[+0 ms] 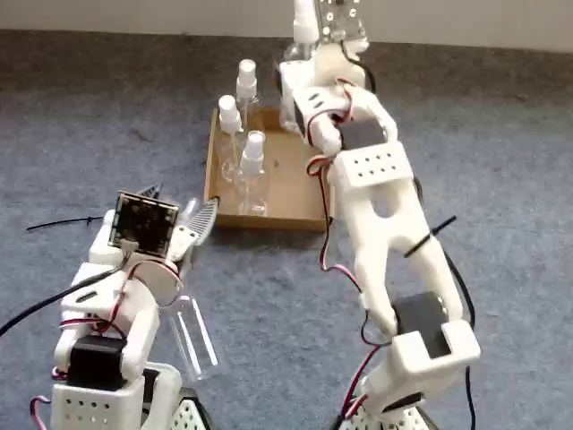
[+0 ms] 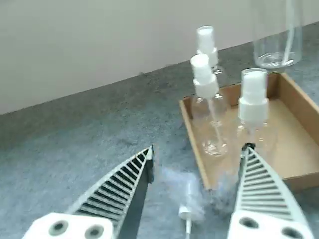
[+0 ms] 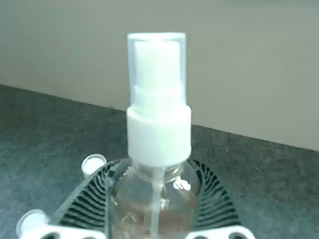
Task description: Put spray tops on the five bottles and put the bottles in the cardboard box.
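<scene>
Right arm [image 1: 385, 206] stretched to far side. Right gripper [image 3: 154, 174] clenched on held bottle [image 3: 158, 134], spray top on, upright, raised at far right of cardboard box [image 1: 286, 193]. Left gripper [image 2: 198, 149] released, fingers spread, near box's near left corner. In box, upright, capped: left bottle [image 1: 231, 134], right bottle [image 1: 254, 170]. Third capped bottle [image 1: 246, 82] just beyond far edge. Uncapped bottle [image 1: 192, 336] lying by left arm base. Loose spray top [image 2: 188, 215] on carpet [image 1: 501, 134] under left gripper.

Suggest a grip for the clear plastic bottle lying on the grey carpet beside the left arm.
Take the clear plastic bottle across its mid-body, from straight above. It lies on its side on the grey carpet, so a pinch across the round body should keep it from rolling.
</scene>
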